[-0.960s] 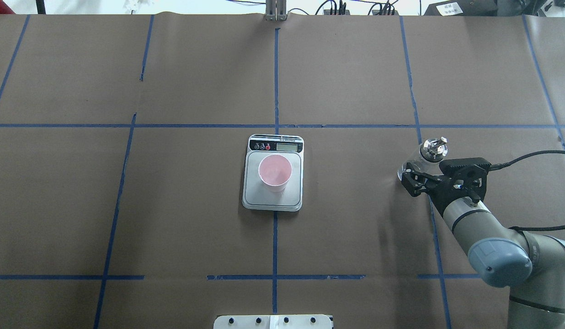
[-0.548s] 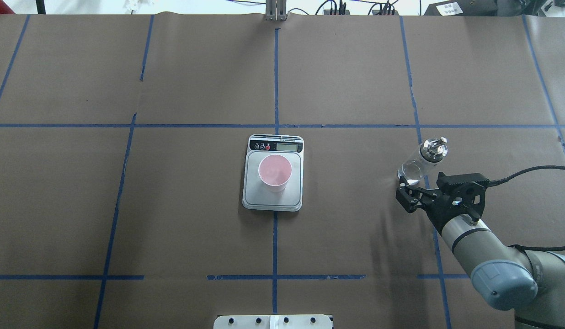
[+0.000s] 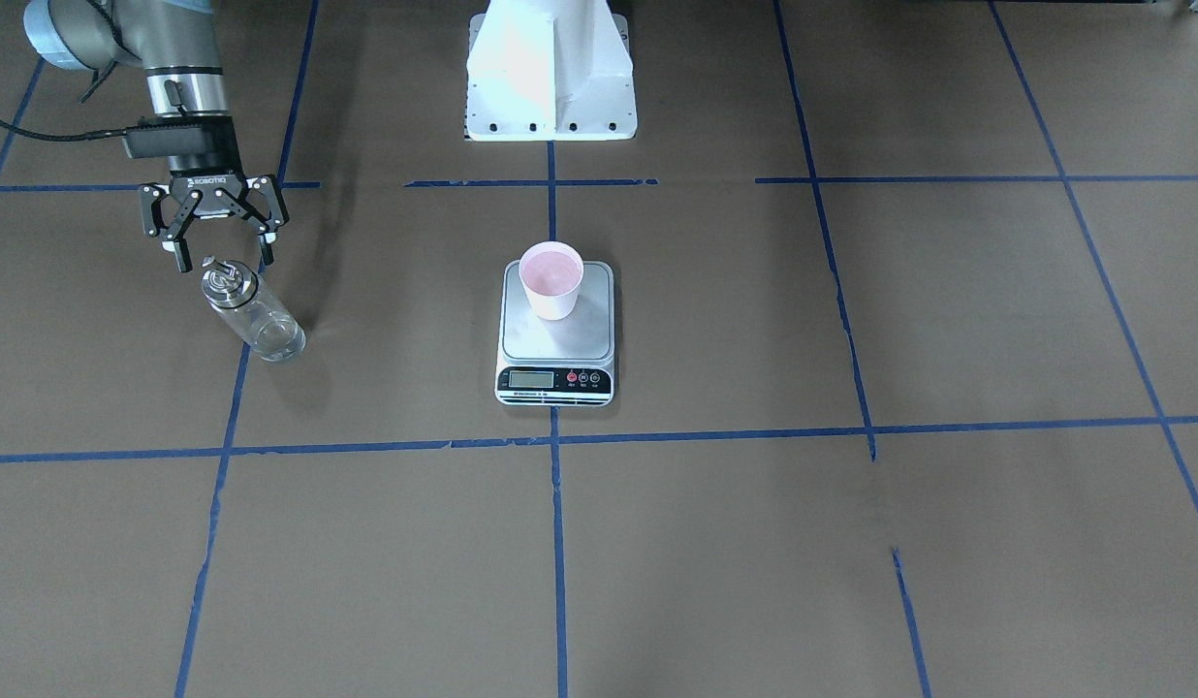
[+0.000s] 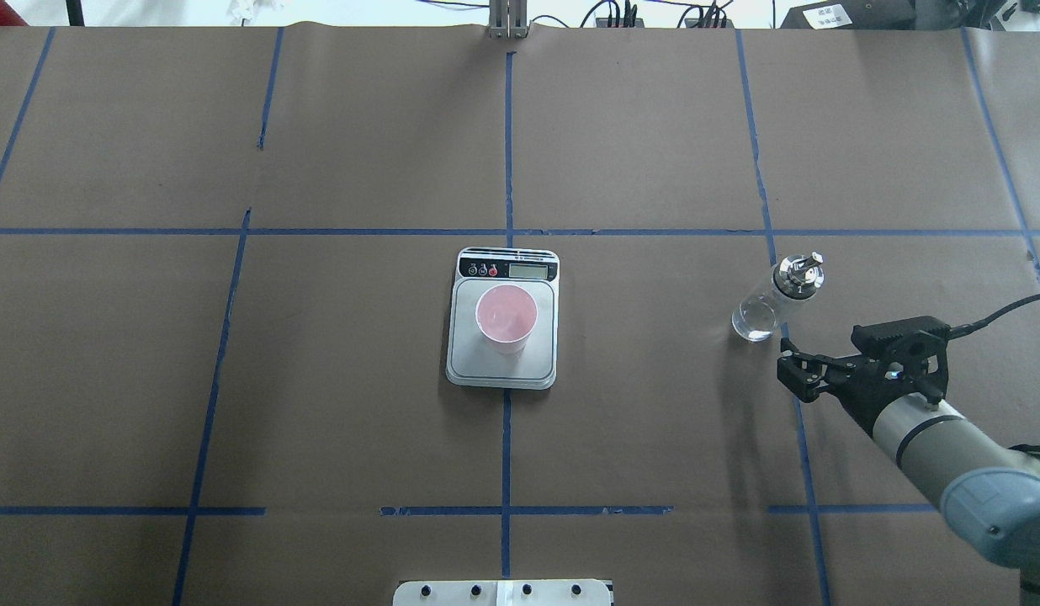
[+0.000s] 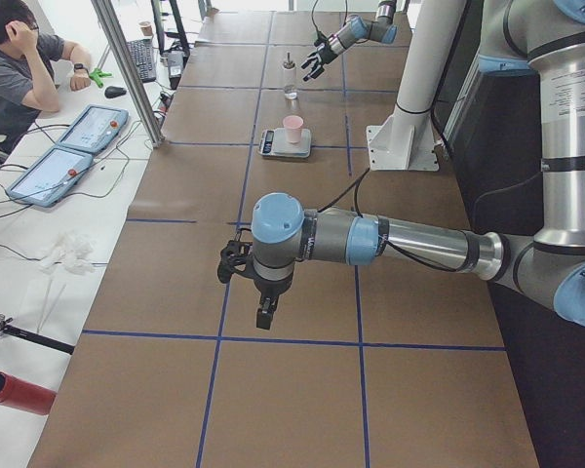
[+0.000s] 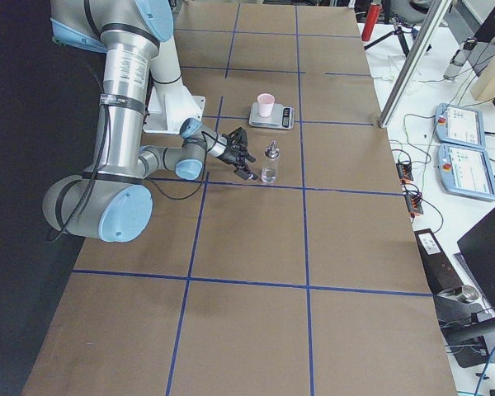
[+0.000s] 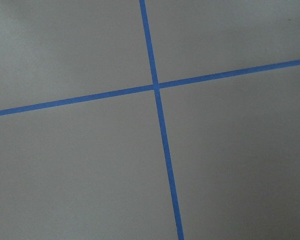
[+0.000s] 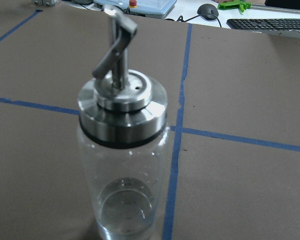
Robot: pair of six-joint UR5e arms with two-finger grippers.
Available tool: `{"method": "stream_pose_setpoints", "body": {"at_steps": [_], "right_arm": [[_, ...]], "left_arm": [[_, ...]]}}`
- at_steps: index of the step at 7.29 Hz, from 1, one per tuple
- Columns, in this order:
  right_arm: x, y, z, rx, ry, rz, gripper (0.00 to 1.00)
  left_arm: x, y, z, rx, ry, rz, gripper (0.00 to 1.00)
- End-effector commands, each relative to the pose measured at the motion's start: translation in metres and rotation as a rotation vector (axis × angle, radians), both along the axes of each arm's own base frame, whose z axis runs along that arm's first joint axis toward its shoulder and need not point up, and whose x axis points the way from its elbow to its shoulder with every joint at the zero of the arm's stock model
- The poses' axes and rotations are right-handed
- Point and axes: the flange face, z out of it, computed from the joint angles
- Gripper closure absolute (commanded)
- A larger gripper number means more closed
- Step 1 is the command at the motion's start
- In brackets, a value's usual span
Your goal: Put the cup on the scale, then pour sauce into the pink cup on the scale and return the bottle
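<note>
The pink cup (image 4: 506,316) stands upright on the scale (image 4: 465,358) at mid table; it also shows in the front view (image 3: 551,281) on the scale's steel platform (image 3: 560,339). The clear glass bottle (image 4: 772,299) with its silver cap stands upright on the table to the right, free of any grip. My right gripper (image 4: 791,368) is open and empty, a short way from the bottle on the robot's side (image 3: 225,257). The right wrist view shows the bottle (image 8: 122,165) close ahead. My left gripper (image 5: 261,292) hangs over bare table, far from the scale; it is open.
The white robot base (image 3: 551,68) stands at the table's near edge in front of the scale. Blue tape lines (image 7: 157,86) cross the brown table. An operator (image 5: 19,58) sits beside the table with tablets (image 5: 68,156) on a side desk.
My right gripper has drawn back from around the bottle toward the robot and to the right. The bottle stays standing where it was. Cup and scale have not moved.
</note>
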Motion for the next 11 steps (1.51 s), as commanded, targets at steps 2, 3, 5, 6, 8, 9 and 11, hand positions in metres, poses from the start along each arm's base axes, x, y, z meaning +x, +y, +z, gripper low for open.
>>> {"method": "stream_pose_setpoints", "body": {"at_steps": [2, 3, 5, 6, 8, 9, 11], "right_arm": [[0.097, -0.076, 0.080, -0.008, 0.083, -0.138, 0.00], [0.145, -0.097, 0.092, -0.038, 0.082, -0.206, 0.00], [0.277, -0.123, 0.119, -0.094, 0.040, -0.325, 0.00], [0.335, -0.122, 0.126, -0.142, 0.028, -0.331, 0.00], [0.408, -0.166, 0.094, -0.226, -0.020, -0.411, 0.00], [0.410, -0.185, 0.079, -0.339, -0.048, -0.427, 0.00], [0.422, -0.174, 0.106, -0.629, -0.115, -0.390, 0.00]], "left_arm": [[0.000, 0.000, -0.001, 0.002, 0.001, 0.000, 0.00], [0.000, 0.000, -0.001, 0.002, 0.001, 0.000, 0.00], [0.001, 0.000, -0.003, 0.005, 0.001, 0.002, 0.00], [0.001, 0.000, -0.003, 0.005, 0.001, 0.002, 0.00], [0.001, 0.000, -0.002, 0.004, 0.001, 0.002, 0.00], [0.001, 0.000, -0.002, 0.004, 0.001, 0.002, 0.00], [0.001, 0.000, 0.000, 0.000, 0.001, 0.003, 0.00]]}}
